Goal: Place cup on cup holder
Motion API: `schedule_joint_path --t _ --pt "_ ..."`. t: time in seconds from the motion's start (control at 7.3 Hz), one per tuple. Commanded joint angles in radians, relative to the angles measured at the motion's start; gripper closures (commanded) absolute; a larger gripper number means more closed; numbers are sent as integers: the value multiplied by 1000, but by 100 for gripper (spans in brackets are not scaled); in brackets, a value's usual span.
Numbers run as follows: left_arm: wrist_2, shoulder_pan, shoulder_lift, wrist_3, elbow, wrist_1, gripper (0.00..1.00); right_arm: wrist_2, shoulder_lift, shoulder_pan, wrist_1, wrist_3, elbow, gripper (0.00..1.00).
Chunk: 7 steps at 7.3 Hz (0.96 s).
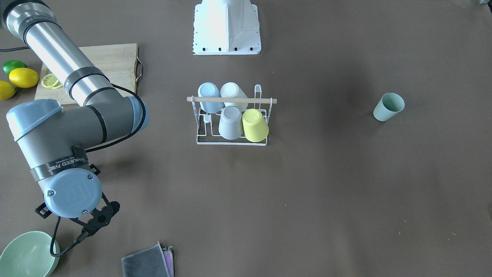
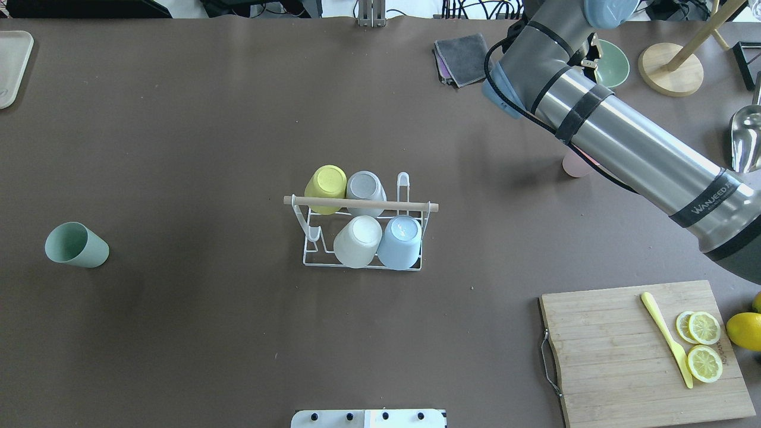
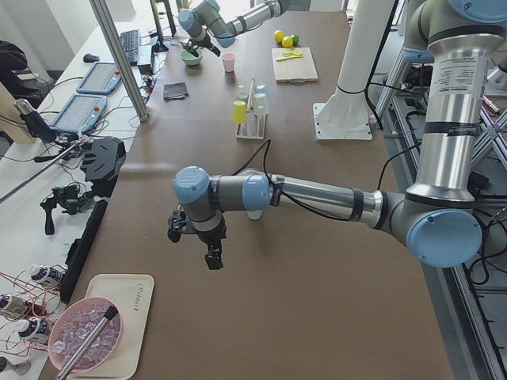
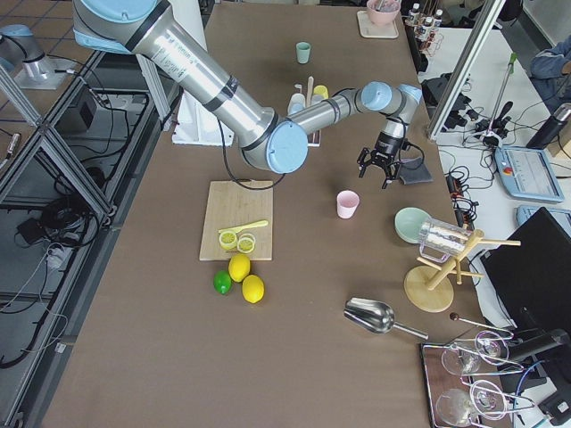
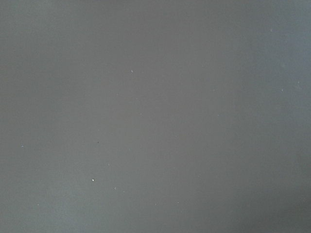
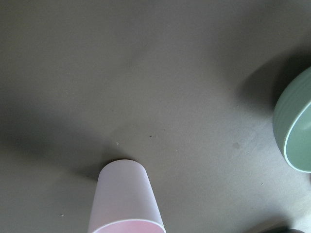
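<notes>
Overhead exterior is showing the holder standing centrally, the pink cup sitting well right of it. Right gripper is hovering near that cup, left gripper over bare table. The right gripper's jaws are apart; I cannot tell whether the left gripper's are apart or together.

The surface is uniform matte brown. The cup holder is white wire with a light wooden rod. Colours by item: yellow cup, grey cup, white cup, pale blue cup, mint green cup, pink cup. The bowl is sage green and ribbed.
</notes>
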Motion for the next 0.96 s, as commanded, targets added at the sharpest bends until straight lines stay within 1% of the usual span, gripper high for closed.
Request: schedule_joint_path --t 0.0,0.14,0.27,0.41,0.55,0.68,0.82 --pt "-3 41 -148 1 59 132 2 -56 1 -33 0 -26 -21 0" --pt "-9 53 -162 -9 60 132 2 -71 1 -48 4 -38 -24 0" --pt "-4 144 -194 -10 70 138 2 -97 1 -70 11 -60 -43 0" --pt "-1 227 -237 -12 100 141 2 -101 0 -81 17 -65 -53 0" --pt "-4 283 -273 -12 144 141 2 -102 -2 -96 24 -75 -67 0" --pt "-11 296 -307 -10 190 138 2 -105 -4 -107 32 -81 -78 0" --pt "-9 334 -364 -12 250 141 2 -108 -4 -118 35 -81 -84 0"
